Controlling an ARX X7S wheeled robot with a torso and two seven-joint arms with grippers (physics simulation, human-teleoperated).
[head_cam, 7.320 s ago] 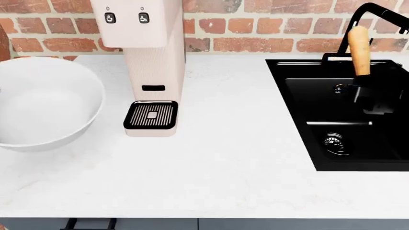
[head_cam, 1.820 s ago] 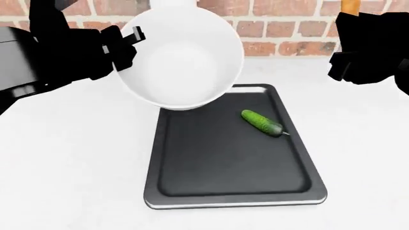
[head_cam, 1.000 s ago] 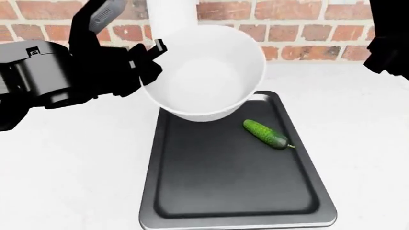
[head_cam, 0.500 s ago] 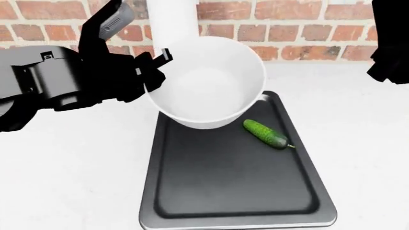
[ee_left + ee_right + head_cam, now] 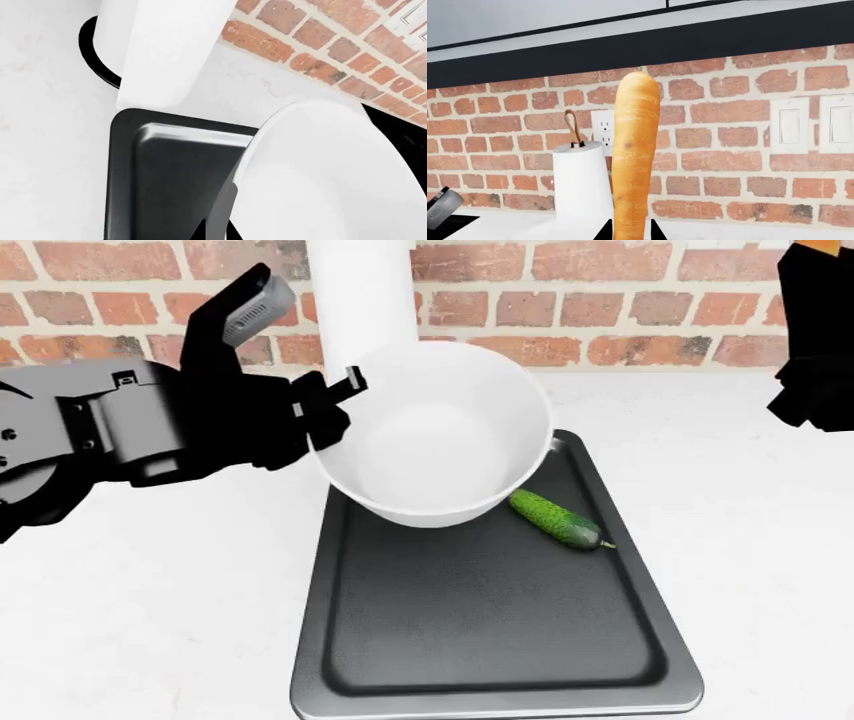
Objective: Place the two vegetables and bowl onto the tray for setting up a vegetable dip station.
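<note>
Lowered closer to the tray, the bowl hangs pinched at its rim in our left gripper's fingers; 1 of 3 items, the cucumber, is placed; right fingers seemingly clamp the carrot.

Red brick wall; white marble counter.

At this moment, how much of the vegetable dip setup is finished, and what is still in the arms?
Done: the cucumber lies on the tray. In hand: the left gripper holds the bowl by its rim, tilted over the tray's far end; whether it touches the tray is unclear. The right gripper holds the carrot upright, off to the side. Left: release the bowl, place the carrot.
</note>
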